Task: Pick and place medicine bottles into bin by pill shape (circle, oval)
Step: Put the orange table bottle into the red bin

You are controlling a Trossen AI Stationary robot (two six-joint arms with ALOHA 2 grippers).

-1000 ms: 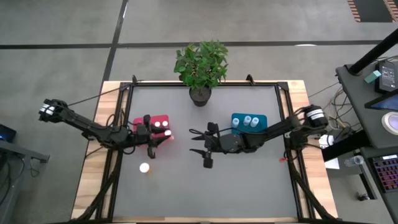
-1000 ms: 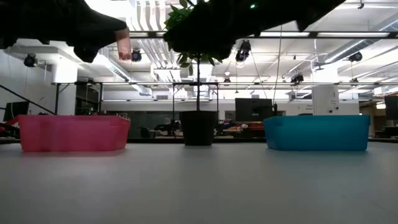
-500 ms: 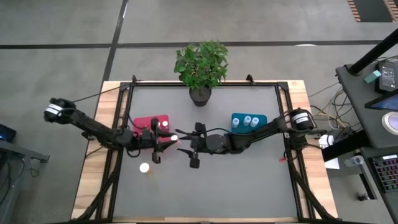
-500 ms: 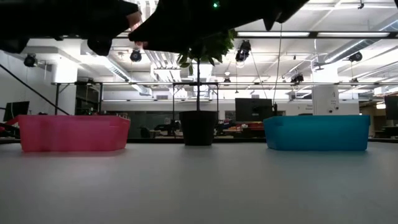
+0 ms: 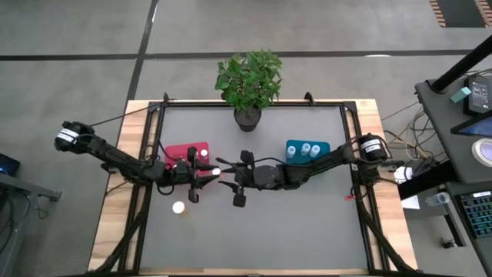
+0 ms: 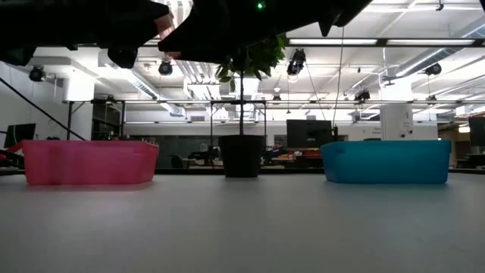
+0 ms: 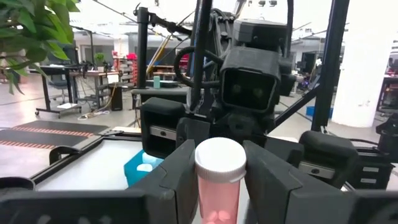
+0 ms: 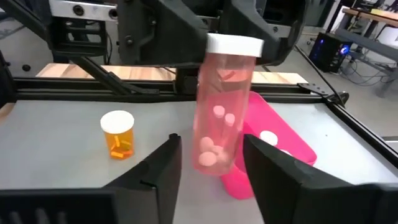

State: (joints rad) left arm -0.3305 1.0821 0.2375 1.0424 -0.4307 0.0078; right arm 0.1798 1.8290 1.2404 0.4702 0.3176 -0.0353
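Above the grey table (image 5: 307,223), left of frame centre, a light, rigid, slippery pink bottle (image 8: 222,106) is clamped by the left gripper (image 7: 219,180), best taken mid-body by the open-fingered right gripper (image 8: 208,163).

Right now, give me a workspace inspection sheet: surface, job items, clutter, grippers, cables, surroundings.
Surface: grey table, wooden edges.
Job's things: clear bottle with round pills, held upright in the air; orange bottle standing on the table; red bin with white caps inside; teal bin with three bottles.
Clutter: potted plant at the far edge.
Grippers: left gripper shut on the clear bottle; right gripper open, facing it.
Cables: cable along the left arm.
Surroundings: desk with equipment on the right.
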